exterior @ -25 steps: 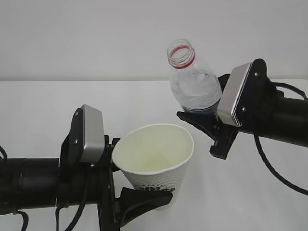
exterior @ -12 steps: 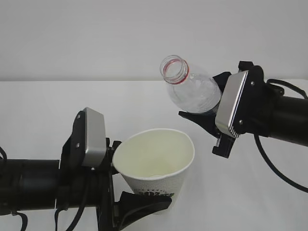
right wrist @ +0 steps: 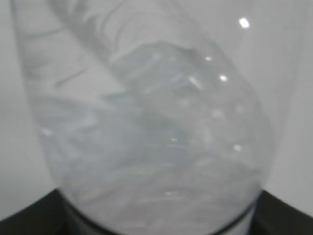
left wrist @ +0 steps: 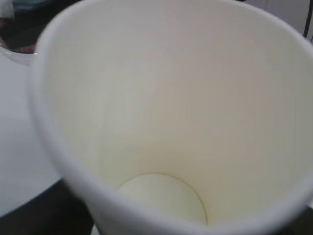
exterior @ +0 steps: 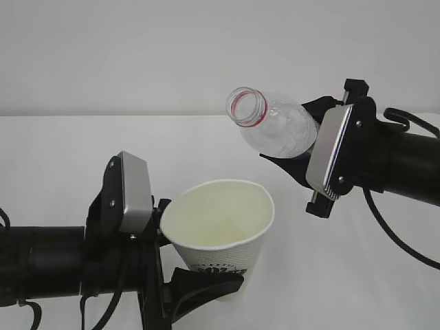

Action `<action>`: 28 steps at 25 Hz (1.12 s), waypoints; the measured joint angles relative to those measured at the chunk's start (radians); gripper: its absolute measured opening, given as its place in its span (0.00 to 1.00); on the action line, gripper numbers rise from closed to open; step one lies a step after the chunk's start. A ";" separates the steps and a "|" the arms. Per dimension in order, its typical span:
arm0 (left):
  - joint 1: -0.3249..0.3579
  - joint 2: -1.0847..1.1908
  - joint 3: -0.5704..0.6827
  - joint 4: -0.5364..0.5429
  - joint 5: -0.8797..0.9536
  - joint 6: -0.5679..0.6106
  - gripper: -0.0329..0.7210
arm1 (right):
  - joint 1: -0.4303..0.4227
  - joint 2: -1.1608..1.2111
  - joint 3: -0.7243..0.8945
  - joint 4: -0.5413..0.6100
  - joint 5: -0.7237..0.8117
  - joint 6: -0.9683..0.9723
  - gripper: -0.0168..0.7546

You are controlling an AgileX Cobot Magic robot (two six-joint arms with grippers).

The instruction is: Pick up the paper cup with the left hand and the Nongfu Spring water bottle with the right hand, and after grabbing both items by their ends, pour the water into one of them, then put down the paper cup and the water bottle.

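Left hand [exterior: 175, 268] is clamped on the paper cup [exterior: 218, 230], jaws gripping the lower part of its wall, cup raised above the white table [exterior: 55, 165] near the front edge, left of centre, mouth tipped slightly toward the camera. Left wrist view looks straight into the cup [left wrist: 161, 122]: cream inside, round bottom visible, can't tell if any liquid is in it. Right hand [exterior: 302, 155] is clamped on the Nongfu Spring water bottle [exterior: 275, 128], holding its lower body; the bottle is in the air over the right half of the table, tilted with its open, red-ringed neck pointing up-left, higher than and just right of the cup rim. No contact between bottle and cup. Right wrist view shows the clear ribbed bottle [right wrist: 156, 127] up close, blurred, black jaw parts at both bottom corners.
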 joint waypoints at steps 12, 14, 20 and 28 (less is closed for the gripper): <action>0.000 0.000 0.000 -0.075 0.000 0.017 0.76 | 0.000 0.000 -0.004 0.073 -0.008 -0.124 0.60; 0.000 0.000 0.000 -0.093 0.000 0.024 0.76 | 0.000 0.000 -0.017 0.078 -0.008 -0.137 0.60; 0.000 0.000 0.000 -0.130 0.002 0.032 0.76 | 0.000 0.000 -0.068 0.087 0.001 -0.153 0.60; 0.000 0.000 0.000 -0.140 0.002 0.038 0.76 | 0.000 0.002 -0.109 0.089 0.031 -0.177 0.60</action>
